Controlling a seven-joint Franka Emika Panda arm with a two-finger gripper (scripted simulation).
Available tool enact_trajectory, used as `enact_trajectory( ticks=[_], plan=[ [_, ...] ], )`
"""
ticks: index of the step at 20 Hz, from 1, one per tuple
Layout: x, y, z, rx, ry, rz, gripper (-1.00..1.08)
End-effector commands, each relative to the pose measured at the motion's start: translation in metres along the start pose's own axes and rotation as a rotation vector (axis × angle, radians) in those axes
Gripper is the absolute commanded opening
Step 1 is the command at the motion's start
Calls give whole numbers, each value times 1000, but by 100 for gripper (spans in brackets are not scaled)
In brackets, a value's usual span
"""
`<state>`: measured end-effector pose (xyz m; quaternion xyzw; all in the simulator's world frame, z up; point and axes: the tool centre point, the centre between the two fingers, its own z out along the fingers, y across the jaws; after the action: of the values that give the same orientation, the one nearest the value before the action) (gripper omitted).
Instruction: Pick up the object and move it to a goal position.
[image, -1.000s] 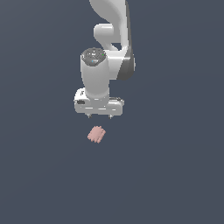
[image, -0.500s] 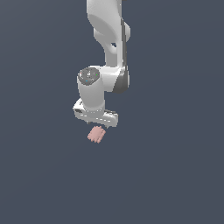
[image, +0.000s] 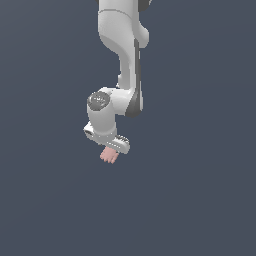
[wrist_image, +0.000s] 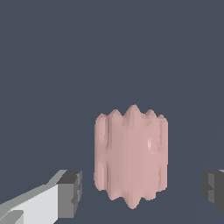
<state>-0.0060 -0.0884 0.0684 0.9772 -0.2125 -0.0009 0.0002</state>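
The object (image: 109, 155) is a small pale pink block with ridged bumps, lying on the dark floor. In the exterior view the white gripper (image: 108, 146) sits low right over it and covers its upper part. The wrist view shows the object (wrist_image: 131, 156) standing between the two dark fingertips (wrist_image: 70, 194), with a gap on each side. My gripper (wrist_image: 142, 192) is open and touches nothing.
The white arm (image: 122, 60) rises from the gripper toward the top of the exterior view. A plain dark grey floor (image: 200, 190) surrounds the object on all sides.
The gripper has dropped from well above the object to right over it, so its fingers now stand on either side of the block. The object has not moved.
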Motion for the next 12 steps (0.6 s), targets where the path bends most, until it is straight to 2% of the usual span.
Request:
enact_trajectory(
  ticks=[1,7,12],
  plan=[
    [1,1,4,1,2,15,100],
    [0,1,8,0,0,11,100],
    [0,1,30,0,1,14,100]
  ],
)
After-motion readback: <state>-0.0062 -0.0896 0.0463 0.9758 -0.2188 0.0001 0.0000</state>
